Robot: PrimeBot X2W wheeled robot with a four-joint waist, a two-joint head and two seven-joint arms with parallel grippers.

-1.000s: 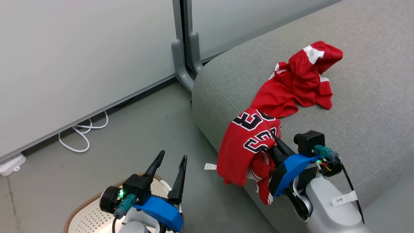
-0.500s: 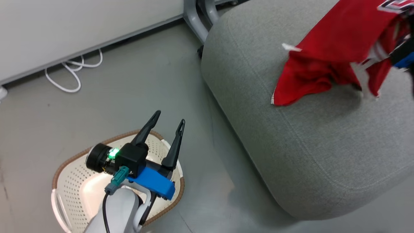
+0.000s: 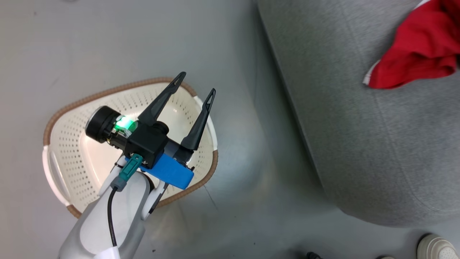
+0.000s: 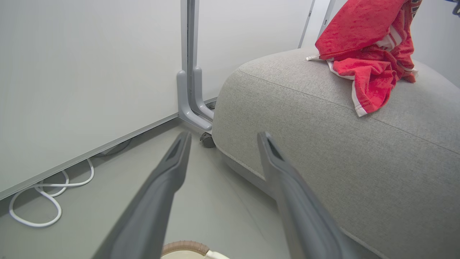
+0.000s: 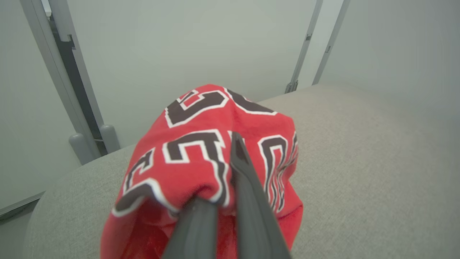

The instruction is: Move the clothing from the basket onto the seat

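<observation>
I read the right gripper (image 5: 222, 172) clenched on the jersey (image 5: 201, 144) over the seat (image 5: 359, 162); the left gripper (image 3: 198, 82) is spread wide above the basket (image 3: 107, 90).

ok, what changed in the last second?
The right claw, shut on the jersey, carried it from the front edge of the seat up over its top. The head camera swung down towards the basket. The left claw stays open over the basket.

Grey floor (image 3: 233, 43), pale wall panels (image 4: 90, 72), possibly a castor (image 4: 207, 140).
</observation>
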